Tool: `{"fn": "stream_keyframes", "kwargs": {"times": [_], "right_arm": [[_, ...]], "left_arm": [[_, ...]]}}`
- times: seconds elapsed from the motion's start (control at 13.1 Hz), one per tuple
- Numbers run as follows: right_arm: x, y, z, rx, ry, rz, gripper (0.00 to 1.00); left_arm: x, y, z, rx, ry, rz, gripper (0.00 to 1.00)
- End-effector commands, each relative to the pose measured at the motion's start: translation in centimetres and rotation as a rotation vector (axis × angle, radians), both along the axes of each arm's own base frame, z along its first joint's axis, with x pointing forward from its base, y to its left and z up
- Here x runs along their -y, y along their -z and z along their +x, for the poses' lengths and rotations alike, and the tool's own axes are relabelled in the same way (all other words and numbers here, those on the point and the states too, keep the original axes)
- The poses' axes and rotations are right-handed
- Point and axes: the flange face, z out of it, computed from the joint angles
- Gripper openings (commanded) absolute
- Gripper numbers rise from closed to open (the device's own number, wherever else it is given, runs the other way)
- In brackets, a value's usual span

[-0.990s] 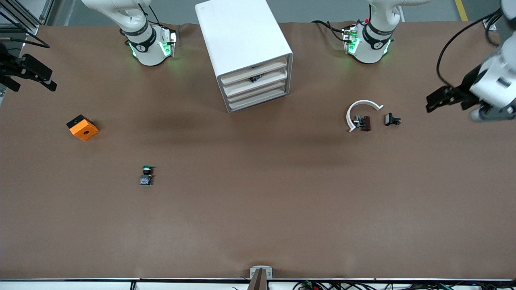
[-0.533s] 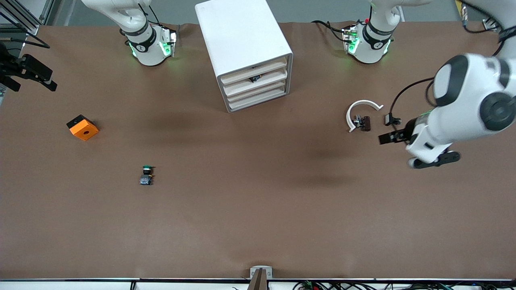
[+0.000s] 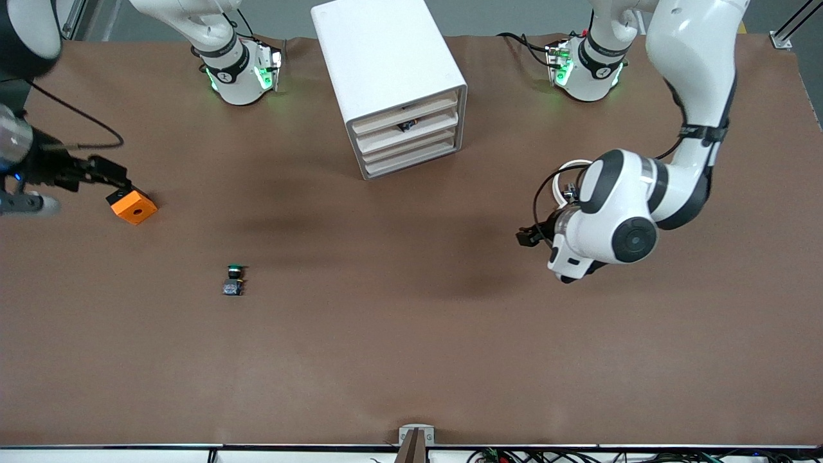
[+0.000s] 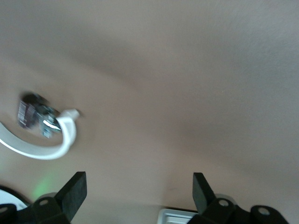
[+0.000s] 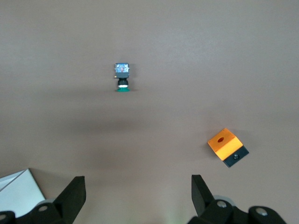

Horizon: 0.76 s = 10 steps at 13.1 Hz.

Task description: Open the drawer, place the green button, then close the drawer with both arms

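The white cabinet [image 3: 386,64] stands mid-table near the robots' bases. Its lowest drawer [image 3: 411,163] is pushed in, like the three above. The green-capped button [image 3: 234,280] lies on the table toward the right arm's end, nearer to the front camera than the cabinet; the right wrist view shows it too [image 5: 122,77]. My right gripper [image 3: 109,170] is open and empty, up over the table beside the orange cube [image 3: 132,206]; in its own wrist view [image 5: 138,193] the fingers stand wide apart. My left gripper [image 3: 528,236] is open and empty [image 4: 139,191], over bare table toward the left arm's end.
A white curved piece [image 3: 569,168] with a dark clip [image 4: 32,112] lies partly under the left arm. The orange cube [image 5: 227,147] has a hole in its top. A dark item shows in the gap at the second drawer [image 3: 406,125]. A cabinet corner [image 5: 18,191] shows.
The left arm has swung in from the table's end toward the middle, past the white curved piece. The right gripper has moved in over the table to beside the orange cube.
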Motion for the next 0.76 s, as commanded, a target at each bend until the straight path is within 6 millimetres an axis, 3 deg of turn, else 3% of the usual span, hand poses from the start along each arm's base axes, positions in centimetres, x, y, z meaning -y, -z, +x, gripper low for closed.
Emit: {"fn": "stream_keyframes", "kwargs": {"times": [0.0, 0.15, 0.3, 0.53, 0.69], "right_arm": [[-0.3, 0.3, 2.1, 0.042, -0.002, -0.002, 1.00], [-1.1, 3.6, 3.6, 0.038, -0.009, -0.002, 1.00], [-3.5, 6.7, 4.7, 0.056, -0.011, -0.006, 1.00], [-6.8, 10.8, 5.5, 0.036, 0.044, -0.026, 1.00], [-6.9, 13.8, 5.5, 0.036, 0.050, -0.029, 1.00]], "left_arm": [[2.7, 1.9, -0.1, -0.030, -0.110, 0.002, 1.00], [6.1, 3.5, -1.1, -0.055, -0.206, 0.014, 1.00], [9.2, 4.8, -2.5, -0.078, -0.278, 0.075, 1.00], [11.8, 5.6, -2.0, -0.114, -0.482, 0.170, 1.00], [14.5, 6.8, -3.8, -0.154, -0.585, 0.257, 1.00]]}}
